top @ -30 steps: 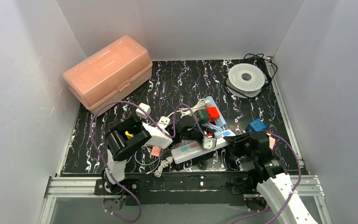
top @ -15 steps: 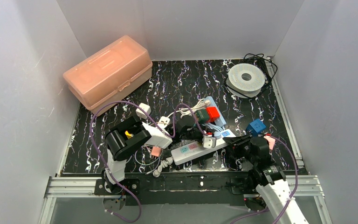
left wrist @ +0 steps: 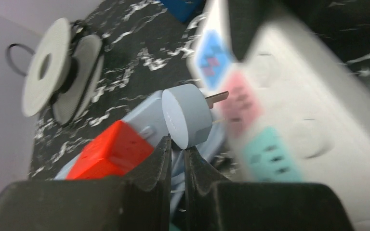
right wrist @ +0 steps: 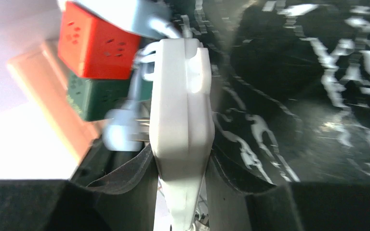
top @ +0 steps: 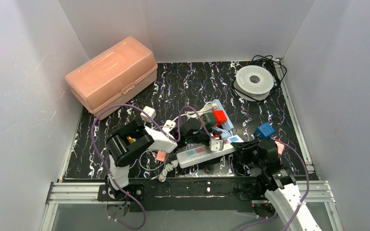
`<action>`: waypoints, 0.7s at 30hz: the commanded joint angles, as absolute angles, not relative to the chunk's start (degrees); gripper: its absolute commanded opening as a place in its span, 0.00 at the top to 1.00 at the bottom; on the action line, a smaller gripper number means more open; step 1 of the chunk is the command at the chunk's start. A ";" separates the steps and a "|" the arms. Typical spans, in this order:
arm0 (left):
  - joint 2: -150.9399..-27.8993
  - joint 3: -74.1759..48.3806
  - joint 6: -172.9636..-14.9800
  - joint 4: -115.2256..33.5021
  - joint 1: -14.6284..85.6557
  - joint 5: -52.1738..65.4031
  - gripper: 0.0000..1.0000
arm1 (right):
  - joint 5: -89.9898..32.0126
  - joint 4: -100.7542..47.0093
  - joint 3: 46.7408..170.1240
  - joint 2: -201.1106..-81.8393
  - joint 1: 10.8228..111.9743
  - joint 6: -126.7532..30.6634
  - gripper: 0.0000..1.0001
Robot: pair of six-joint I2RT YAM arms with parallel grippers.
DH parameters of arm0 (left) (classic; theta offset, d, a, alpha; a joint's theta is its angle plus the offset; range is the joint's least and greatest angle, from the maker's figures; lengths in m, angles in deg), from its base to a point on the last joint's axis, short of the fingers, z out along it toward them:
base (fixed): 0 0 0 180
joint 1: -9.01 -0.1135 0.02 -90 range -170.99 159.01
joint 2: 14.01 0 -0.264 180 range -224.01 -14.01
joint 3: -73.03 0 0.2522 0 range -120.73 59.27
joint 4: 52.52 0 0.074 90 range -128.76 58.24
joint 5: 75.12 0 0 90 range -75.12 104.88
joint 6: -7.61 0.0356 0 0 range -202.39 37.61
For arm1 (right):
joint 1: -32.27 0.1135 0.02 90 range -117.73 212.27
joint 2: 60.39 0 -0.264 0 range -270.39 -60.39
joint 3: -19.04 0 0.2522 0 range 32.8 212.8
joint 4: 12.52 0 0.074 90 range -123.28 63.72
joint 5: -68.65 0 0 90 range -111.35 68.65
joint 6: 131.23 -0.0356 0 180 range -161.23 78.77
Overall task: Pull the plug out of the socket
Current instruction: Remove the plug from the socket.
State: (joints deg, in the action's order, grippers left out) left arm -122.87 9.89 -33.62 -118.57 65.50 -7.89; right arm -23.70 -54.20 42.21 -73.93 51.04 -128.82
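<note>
A white power strip lies near the front edge of the table. A round grey plug sits at its far side. In the left wrist view my left gripper is shut on the rim of the plug. The plug's metal prongs show bare between the plug and the blurred strip. My right gripper is shut on the strip's right end. In the right wrist view it clamps the strip, with the blurred plug at the strip's left side.
A pink plastic box stands at the back left and a white spool at the back right. A red cube adapter and a green one sit on a light blue strip. A blue cube and small white adapters lie around.
My left arm has drawn back slightly to the left with the plug. My right arm has turned a little while holding the strip's end. The strip has shifted slightly.
</note>
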 commanded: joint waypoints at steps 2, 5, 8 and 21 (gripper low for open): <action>-114.75 6.94 -35.27 -127.17 61.16 4.59 1.00 | -22.88 -63.60 39.13 -70.40 51.34 -131.20 0.99; -114.02 7.90 -35.83 -127.17 60.68 5.19 1.00 | -22.70 -63.45 39.43 -70.95 51.34 -129.88 0.99; -112.83 10.54 -35.64 -127.18 60.63 0.78 1.00 | -22.46 -61.26 40.43 -73.19 51.34 -128.67 0.99; -117.98 16.66 -34.49 -123.14 61.22 -13.06 0.84 | -19.66 -64.81 51.23 -69.76 51.45 -117.89 0.99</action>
State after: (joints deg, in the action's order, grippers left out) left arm -117.01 16.68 -35.69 -120.95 60.98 -6.82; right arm -22.45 -61.22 44.85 -72.58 51.08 -123.97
